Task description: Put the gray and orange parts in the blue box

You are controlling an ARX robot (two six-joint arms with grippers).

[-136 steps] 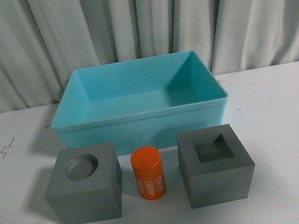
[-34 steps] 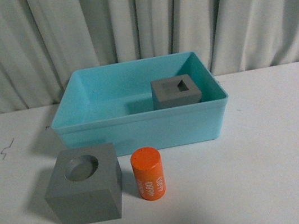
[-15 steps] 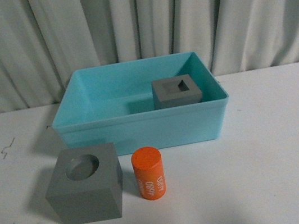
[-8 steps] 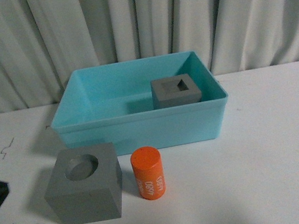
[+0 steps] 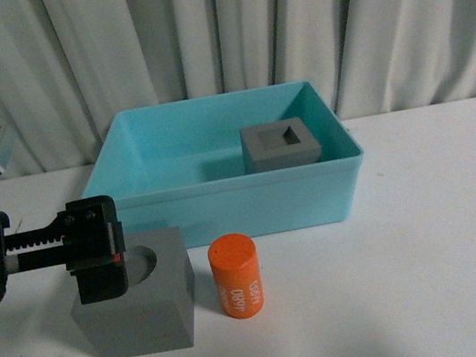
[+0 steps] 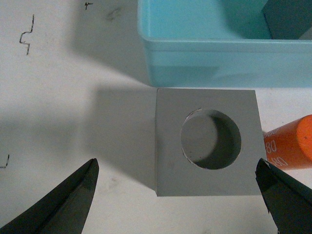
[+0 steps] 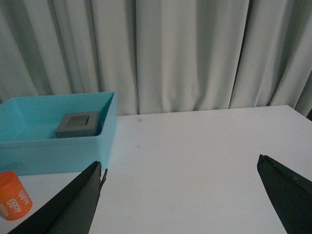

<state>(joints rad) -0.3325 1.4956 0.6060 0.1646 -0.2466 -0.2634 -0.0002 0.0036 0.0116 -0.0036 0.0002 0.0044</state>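
Note:
A gray cube with a round recess point(image 5: 141, 307) sits on the white table in front of the blue box point(image 5: 224, 206). My left gripper point(image 5: 100, 271) hangs open above the cube's left part. In the left wrist view the cube point(image 6: 207, 141) lies between the spread fingers of my left gripper point(image 6: 176, 168), apart from both. The orange cylinder point(image 5: 236, 276) stands upright just right of the cube. The gray cube with a square recess point(image 5: 280, 145) rests inside the box at its front right. My right gripper point(image 7: 180, 165) is open and empty over bare table, right of the box point(image 7: 53, 156).
A gray curtain point(image 5: 224, 36) hangs behind the table. Small pen marks point(image 6: 25, 36) are on the table left of the box. The right wrist view shows open white tabletop point(image 7: 204, 146) to the right of the box, and the cylinder point(image 7: 12, 196) at its edge.
The square-recess cube went from the table into the box. In the last half second my left arm came in from the left and now hangs over the round-recess cube.

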